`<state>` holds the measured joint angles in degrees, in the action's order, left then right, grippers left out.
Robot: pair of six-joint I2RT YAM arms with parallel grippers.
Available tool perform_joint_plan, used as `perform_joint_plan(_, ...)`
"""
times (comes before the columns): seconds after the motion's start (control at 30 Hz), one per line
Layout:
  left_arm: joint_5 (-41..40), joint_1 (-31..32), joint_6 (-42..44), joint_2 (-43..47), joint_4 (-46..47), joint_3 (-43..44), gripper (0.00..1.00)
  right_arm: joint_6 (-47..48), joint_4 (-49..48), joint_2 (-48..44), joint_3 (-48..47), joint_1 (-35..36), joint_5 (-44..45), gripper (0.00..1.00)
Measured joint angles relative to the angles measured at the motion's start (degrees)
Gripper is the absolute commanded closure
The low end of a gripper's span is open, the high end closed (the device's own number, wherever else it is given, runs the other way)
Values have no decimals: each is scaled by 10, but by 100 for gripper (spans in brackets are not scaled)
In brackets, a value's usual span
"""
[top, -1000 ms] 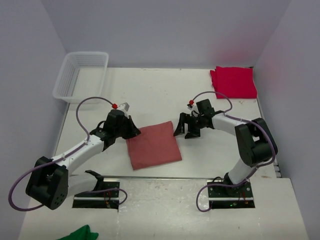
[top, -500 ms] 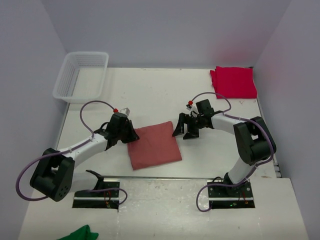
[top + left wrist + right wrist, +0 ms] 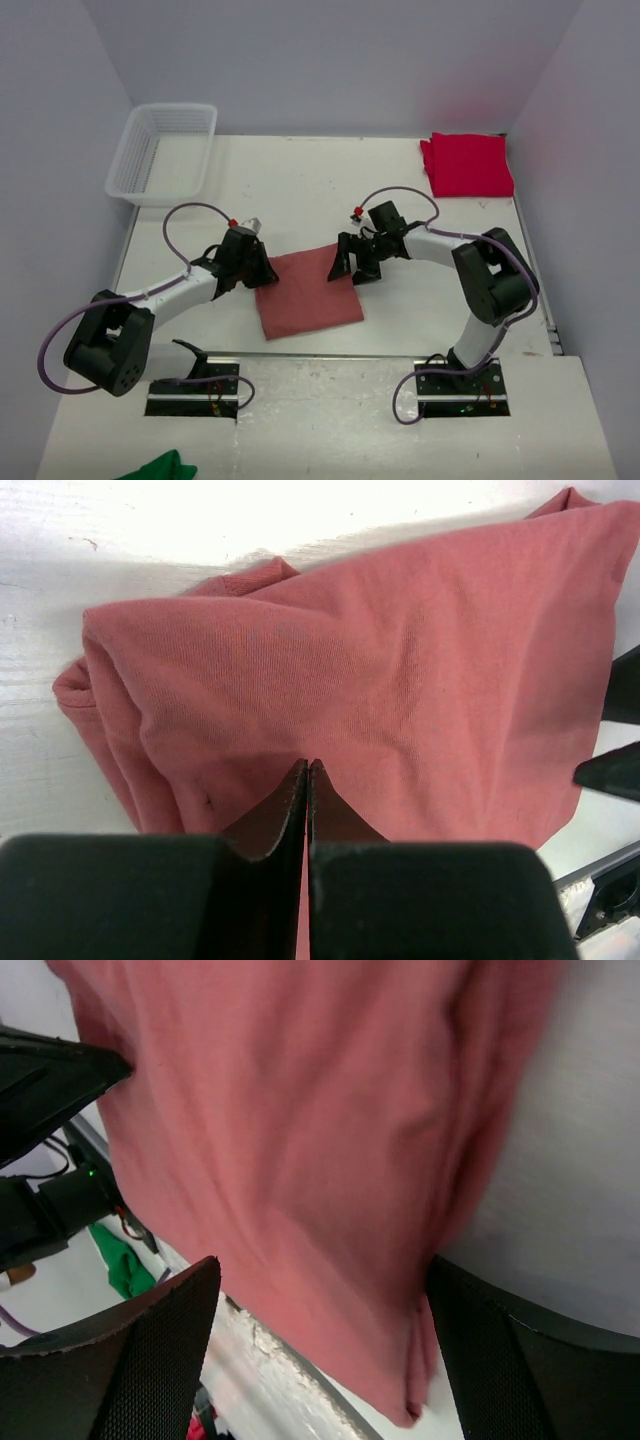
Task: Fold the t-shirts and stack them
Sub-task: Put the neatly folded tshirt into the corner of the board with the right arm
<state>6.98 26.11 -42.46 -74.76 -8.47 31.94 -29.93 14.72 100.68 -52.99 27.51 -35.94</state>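
And the right gripper has slid leftward off the bare table and onto the right edge of the salmon-red t-shirt, while the left gripper has dipped a touch lower at the shirt's upper-left corner. Both arms now bracket the folded shirt in the lower middle of the frame, which looks like a set-up for a two-handed lift or another fold. On the right wrist view the jaws gape wide with the shirt's edge lying between them, nothing gripped yet. The left gripper's fingers are pressed tight together over the cloth, and whether they nip a fold I cannot tell. The count: two t-shirts, the salmon-red one here and a folded crimson t-shirt at upper right, well apart; one basket upper left; one green cloth at the bottom edge
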Motion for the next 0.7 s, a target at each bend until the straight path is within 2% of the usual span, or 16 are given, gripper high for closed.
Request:
perform_joint_plan(0.07,1,1,0,0,2,0,100,-14,-11,14,-11,24,-5,16)
perform_joint_plan(0.2,3,2,0,1,3,-2,100,-42,-40,38,-24,49,-12,24)
perform_joint_plan(0.23,3,2,0,3,3,-4,100,-51,-48,43,-24,52,-13,35)
perform_joint_plan(0.33,3,2,0,9,1,-9,100,-73,-71,59,-21,53,-14,50)
perform_joint_plan(0.4,4,2,0,12,1,-9,100,-88,-87,67,-16,53,-15,54)
perform_joint_plan(0.57,9,2,0,16,2,-9,100,-115,-124,91,-9,56,-26,81)
perform_joint_plan(0.7,11,2,0,17,2,-10,100,-127,-142,113,-17,63,-43,93)
